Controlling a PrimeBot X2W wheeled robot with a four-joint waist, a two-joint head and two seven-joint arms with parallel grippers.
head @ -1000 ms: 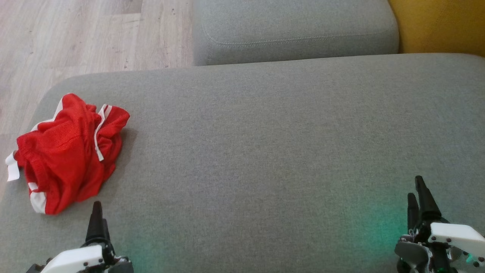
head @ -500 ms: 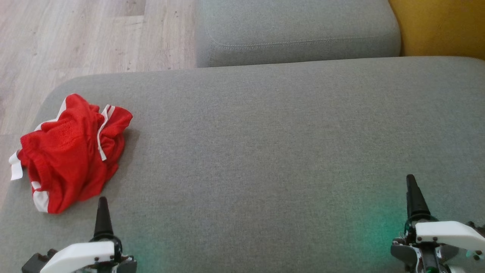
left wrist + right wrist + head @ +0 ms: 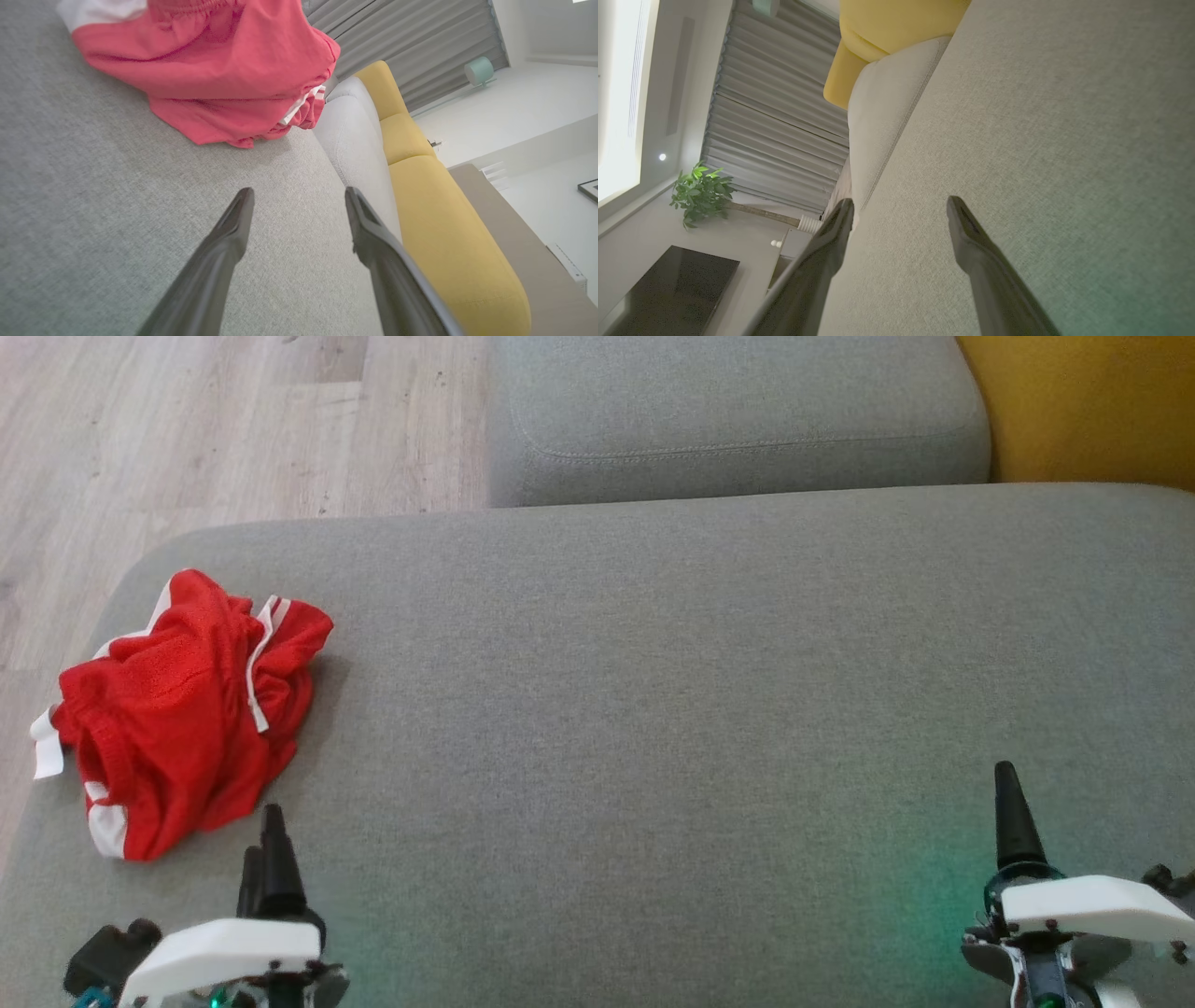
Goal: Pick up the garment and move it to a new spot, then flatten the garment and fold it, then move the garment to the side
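My left jaws are wide apart and hold nothing. My right jaws are wide apart too, with nothing in them. The red garment (image 3: 177,709) lies bunched up just past my left jaws, near the left edge of the grey sofa seat (image 3: 653,709). The wood floor (image 3: 187,429) is beyond.

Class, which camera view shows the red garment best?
The head view: the whole crumpled red garment lies on the grey cushion, white stripes visible. The left wrist view is closer but crops it at the top edge. The right wrist view faces along the cushion toward curtains.
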